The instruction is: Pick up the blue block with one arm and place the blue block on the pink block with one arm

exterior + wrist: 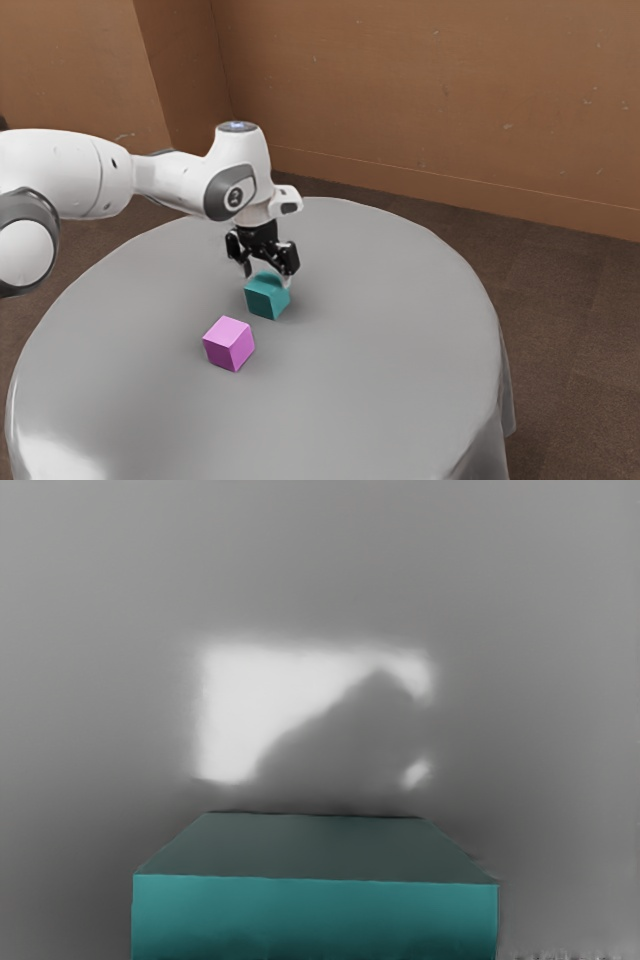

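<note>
Now, claw [266,268]: hanging open just above the blue block [267,297]
Pink block [229,342]: sitting nearer, apart, on the table [400,330]

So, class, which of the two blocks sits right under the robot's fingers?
The blue-green block, directly beneath the open fingers. The pink block lies apart from it, nearer the camera.

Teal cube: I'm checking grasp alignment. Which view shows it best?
The exterior view: the whole teal cube sits on the grey tablecloth under the black gripper. The wrist view gives its top and one side face, cut off at the edge.
</note>
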Controlling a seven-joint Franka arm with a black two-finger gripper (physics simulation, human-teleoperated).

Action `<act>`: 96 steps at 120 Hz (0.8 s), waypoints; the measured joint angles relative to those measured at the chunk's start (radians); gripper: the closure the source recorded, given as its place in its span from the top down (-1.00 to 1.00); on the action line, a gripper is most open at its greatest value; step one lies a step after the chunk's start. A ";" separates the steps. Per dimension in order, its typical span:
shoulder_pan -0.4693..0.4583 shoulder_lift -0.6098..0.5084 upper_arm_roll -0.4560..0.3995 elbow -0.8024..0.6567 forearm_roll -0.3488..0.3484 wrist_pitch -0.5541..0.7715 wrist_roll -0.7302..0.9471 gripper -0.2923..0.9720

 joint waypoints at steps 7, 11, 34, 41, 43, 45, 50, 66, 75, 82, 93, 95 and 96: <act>0.004 0.001 -0.001 -0.003 -0.001 -0.003 0.006 0.52; 0.008 0.001 -0.001 -0.008 -0.001 -0.005 0.010 0.52; 0.015 0.037 -0.003 -0.007 0.002 -0.011 0.026 0.51; 0.016 0.042 -0.003 -0.006 0.003 -0.011 0.031 0.49; 0.016 0.042 -0.003 -0.005 0.003 -0.011 0.032 0.48; 0.016 0.043 -0.003 -0.005 0.003 -0.011 0.034 0.47; 0.017 0.044 -0.003 -0.004 0.003 -0.009 0.038 0.43; 0.017 0.059 -0.005 0.018 0.004 -0.005 0.049 0.32; 0.017 0.065 -0.007 0.028 0.004 -0.004 0.054 0.25; 0.017 0.066 -0.007 0.031 0.004 -0.003 0.057 0.16; 0.017 0.067 -0.007 0.032 0.005 -0.002 0.060 0.09; 0.017 0.067 -0.006 0.032 0.005 -0.002 0.061 0.08; 0.017 0.067 -0.006 0.032 0.006 -0.001 0.061 0.08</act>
